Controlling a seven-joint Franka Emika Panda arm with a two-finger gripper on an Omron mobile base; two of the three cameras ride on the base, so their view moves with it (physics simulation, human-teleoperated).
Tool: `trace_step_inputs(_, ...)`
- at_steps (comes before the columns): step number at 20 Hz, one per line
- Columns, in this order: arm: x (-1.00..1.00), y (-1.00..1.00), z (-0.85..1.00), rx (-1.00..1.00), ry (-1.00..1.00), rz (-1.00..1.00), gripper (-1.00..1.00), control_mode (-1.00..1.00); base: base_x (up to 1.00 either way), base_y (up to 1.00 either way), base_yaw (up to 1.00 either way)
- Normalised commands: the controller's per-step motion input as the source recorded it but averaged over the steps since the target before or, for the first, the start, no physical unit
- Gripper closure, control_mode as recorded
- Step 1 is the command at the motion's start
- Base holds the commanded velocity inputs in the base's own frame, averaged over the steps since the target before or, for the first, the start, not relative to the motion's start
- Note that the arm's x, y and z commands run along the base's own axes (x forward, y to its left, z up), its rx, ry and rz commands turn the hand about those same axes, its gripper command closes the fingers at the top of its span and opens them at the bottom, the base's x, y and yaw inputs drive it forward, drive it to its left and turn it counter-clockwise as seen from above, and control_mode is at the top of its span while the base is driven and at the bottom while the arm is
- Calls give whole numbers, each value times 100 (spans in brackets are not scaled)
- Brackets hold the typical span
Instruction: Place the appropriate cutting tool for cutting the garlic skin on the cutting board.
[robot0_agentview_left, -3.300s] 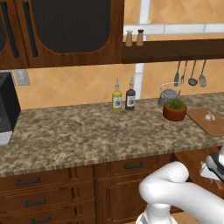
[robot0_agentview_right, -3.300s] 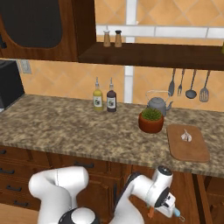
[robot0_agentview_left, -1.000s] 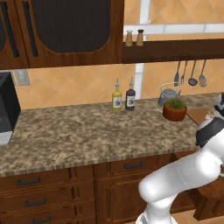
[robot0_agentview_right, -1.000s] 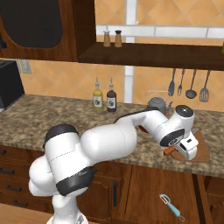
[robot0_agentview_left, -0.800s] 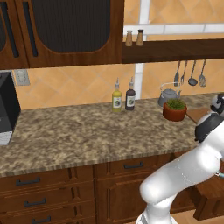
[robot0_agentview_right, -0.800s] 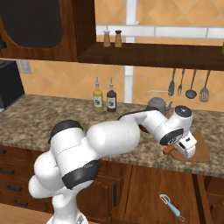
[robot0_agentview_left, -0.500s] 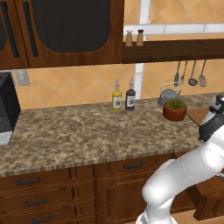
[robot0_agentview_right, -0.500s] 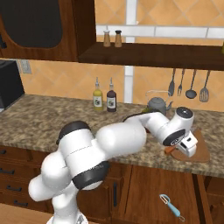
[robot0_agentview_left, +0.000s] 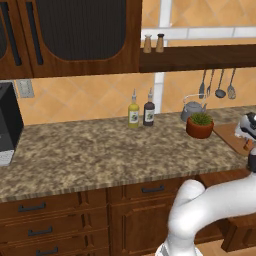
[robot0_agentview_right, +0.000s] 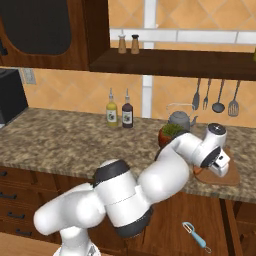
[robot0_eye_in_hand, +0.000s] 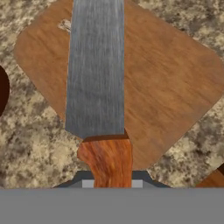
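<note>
My gripper (robot0_eye_in_hand: 112, 180) is shut on the cutting tool (robot0_eye_in_hand: 97, 78), a knife with a grey blade and an orange-brown handle (robot0_eye_in_hand: 108, 159). The blade hangs over the reddish-brown cutting board (robot0_eye_in_hand: 166, 83), pointing across it. A sliver of the whitish garlic (robot0_eye_in_hand: 65, 25) peeks out beside the blade; the rest is hidden. From the right base view the gripper (robot0_agentview_right: 218, 162) hovers just above the cutting board (robot0_agentview_right: 230, 177) at the counter's right end, with the knife's orange handle (robot0_agentview_right: 198, 170) showing. In the left base view the gripper (robot0_agentview_left: 247, 134) sits over the cutting board (robot0_agentview_left: 226, 132).
A potted plant (robot0_agentview_right: 170, 132) and a grey kettle (robot0_agentview_right: 179, 119) stand just left of the board. Two bottles (robot0_agentview_left: 141, 109) stand by the back wall. Ladles and spoons (robot0_agentview_right: 217, 97) hang above. A blue peeler (robot0_agentview_right: 194, 235) lies in the open drawer. A black appliance (robot0_agentview_left: 7, 122) sits far left.
The arm has risen from below the counter's edge to above the board, with the knife in the gripper. Over the last second it has only edged slightly further over the board.
</note>
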Motion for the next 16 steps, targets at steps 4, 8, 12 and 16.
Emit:
trace_step_inputs(4,2,-13,-18,0,0,3,100,-100,0,0,0)
trace_step_inputs(8,3,-7,-14,0,0,1,100,-100,0,0,0)
trace_step_inputs(12,7,-1,-13,0,0,1,100,-100,0,0,0)
trace_step_inputs(16,10,-2,-14,0,0,2,100,-100,0,0,0)
